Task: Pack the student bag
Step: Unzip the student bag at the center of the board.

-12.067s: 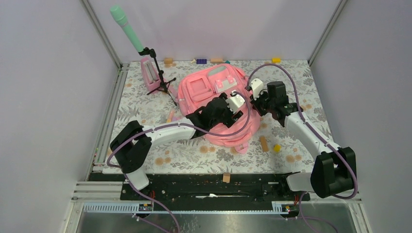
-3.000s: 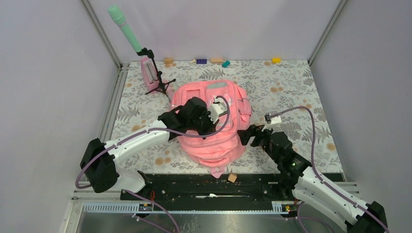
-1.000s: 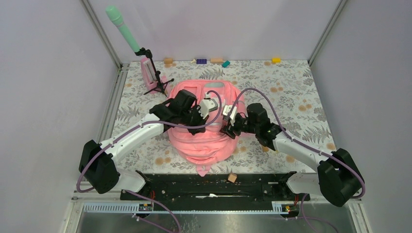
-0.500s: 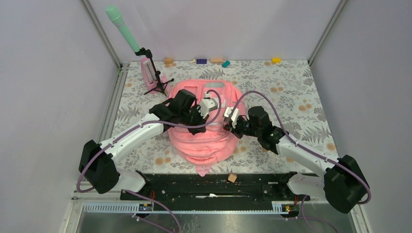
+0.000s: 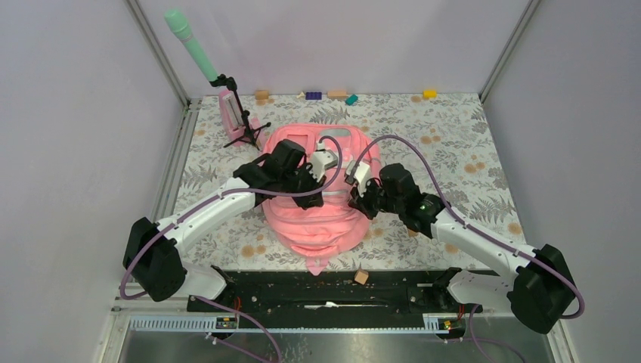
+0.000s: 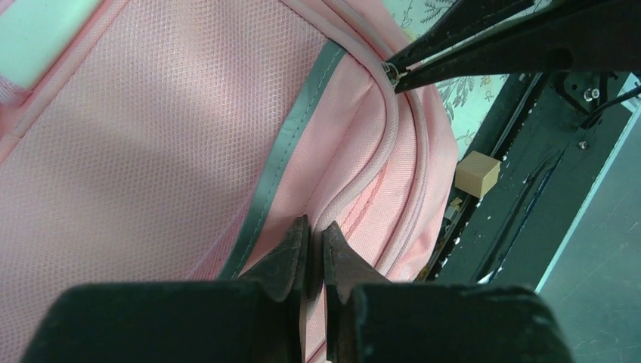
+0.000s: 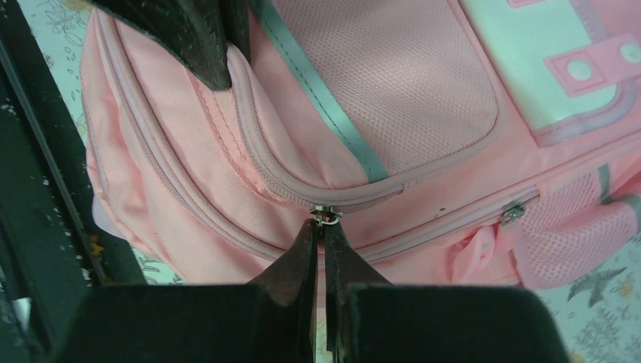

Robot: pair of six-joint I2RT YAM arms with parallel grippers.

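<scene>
The student bag [image 5: 317, 227] is a big soft pink backpack lying flat mid-table, with a grey strip [image 6: 283, 155] across its mesh front. My left gripper [image 6: 315, 231] is shut on a fold of the bag's fabric beside the piped seam, on the bag's left half [image 5: 316, 195]. My right gripper [image 7: 325, 225] is shut on the small metal zipper pull [image 7: 325, 215] of the front pocket, on the bag's right half [image 5: 357, 198]. Its dark fingers [image 6: 484, 38] come in from the upper right of the left wrist view. A second zipper pull [image 7: 514, 213] lies free further right.
A pink metronome [image 5: 230, 110] and a tripod stand with a green microphone [image 5: 193, 45] stand at the back left. Small coloured blocks [image 5: 332, 95] line the far edge. A wooden cube [image 5: 362, 277] sits on the black rail near the bag's lower end.
My right gripper has closed within the last second, and its arm has shifted slightly. The left gripper keeps its hold on the bag.
</scene>
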